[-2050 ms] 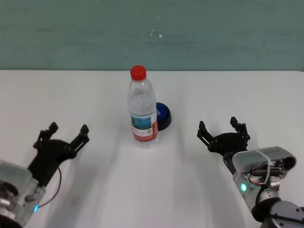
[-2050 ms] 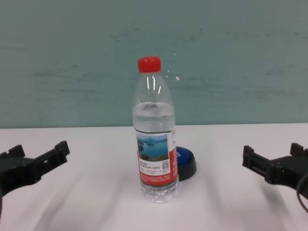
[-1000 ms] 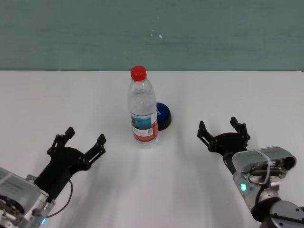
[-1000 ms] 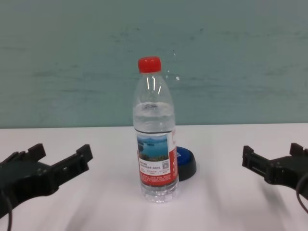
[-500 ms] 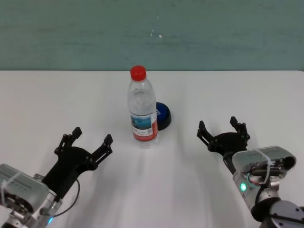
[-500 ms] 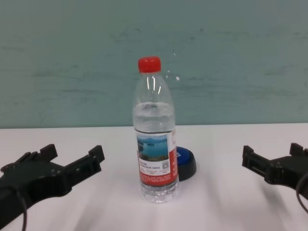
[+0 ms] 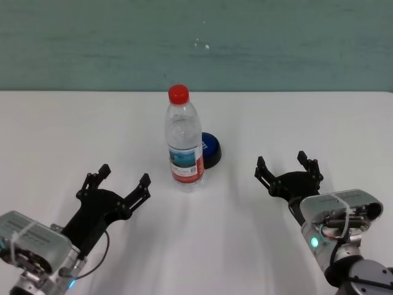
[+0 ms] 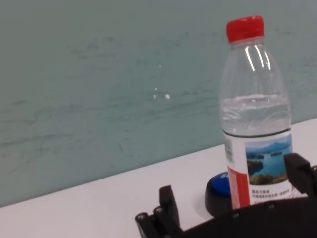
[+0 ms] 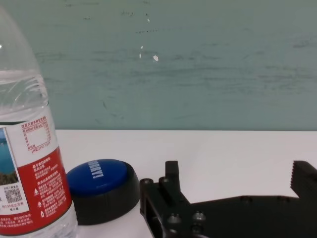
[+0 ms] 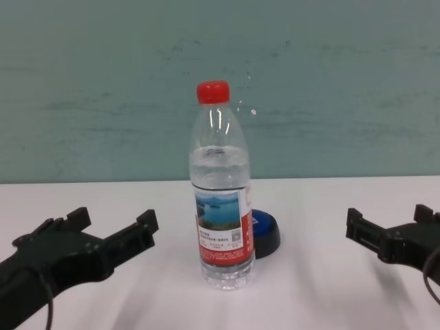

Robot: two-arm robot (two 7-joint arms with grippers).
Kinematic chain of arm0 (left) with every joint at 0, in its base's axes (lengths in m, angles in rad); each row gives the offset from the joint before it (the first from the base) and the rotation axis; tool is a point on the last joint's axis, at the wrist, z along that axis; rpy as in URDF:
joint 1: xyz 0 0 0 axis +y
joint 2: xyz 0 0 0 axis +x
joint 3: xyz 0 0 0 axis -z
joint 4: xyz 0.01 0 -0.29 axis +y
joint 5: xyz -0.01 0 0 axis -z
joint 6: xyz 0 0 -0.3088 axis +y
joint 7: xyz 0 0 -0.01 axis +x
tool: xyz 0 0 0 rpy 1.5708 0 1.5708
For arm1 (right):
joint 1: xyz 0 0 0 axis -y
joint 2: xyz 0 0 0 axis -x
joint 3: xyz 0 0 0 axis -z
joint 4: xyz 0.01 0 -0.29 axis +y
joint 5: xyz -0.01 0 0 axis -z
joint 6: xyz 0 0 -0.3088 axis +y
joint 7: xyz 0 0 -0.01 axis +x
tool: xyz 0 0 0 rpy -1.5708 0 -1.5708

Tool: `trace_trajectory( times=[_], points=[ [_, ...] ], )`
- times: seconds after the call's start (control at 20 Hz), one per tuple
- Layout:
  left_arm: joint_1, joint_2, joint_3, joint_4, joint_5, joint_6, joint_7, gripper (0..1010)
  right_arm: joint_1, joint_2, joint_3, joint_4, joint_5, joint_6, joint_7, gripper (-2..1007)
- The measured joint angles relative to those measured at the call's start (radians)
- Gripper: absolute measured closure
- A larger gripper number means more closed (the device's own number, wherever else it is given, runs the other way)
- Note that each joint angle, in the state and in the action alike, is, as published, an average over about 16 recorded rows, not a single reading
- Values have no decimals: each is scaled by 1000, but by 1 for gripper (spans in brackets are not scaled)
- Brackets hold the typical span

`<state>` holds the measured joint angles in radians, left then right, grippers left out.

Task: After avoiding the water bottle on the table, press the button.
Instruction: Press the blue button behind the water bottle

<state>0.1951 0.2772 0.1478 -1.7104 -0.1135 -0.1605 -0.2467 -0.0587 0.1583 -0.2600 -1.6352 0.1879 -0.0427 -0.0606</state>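
The water bottle point(image 7: 184, 142) stands upright mid-table, clear with a red cap and a blue-and-red label; it shows too in the chest view point(image 10: 221, 199) and the wrist views point(image 8: 255, 129) point(image 9: 29, 163). Just behind it to the right sits the button point(image 7: 211, 149), a low blue dome on a black base point(image 10: 265, 234) point(image 9: 102, 190) point(image 8: 220, 193), partly hidden by the bottle. My left gripper point(image 7: 120, 182) is open, near and to the left of the bottle point(image 10: 113, 229). My right gripper point(image 7: 287, 167) point(image 10: 392, 227) is open, right of the button, and holds nothing.
The white table point(image 7: 258, 117) runs wide to both sides. A teal wall point(image 7: 196, 43) closes off its far edge.
My left gripper has moved right toward the bottle, staying open. The right arm, bottle and button have not moved.
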Motion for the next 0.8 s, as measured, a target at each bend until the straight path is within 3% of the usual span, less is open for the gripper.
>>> trace_trajectory(
  times=[0.8],
  points=[
    [-37,-27,29,46,46,5,20,0,0,0,0,0,0,0,0,1]
  ],
)
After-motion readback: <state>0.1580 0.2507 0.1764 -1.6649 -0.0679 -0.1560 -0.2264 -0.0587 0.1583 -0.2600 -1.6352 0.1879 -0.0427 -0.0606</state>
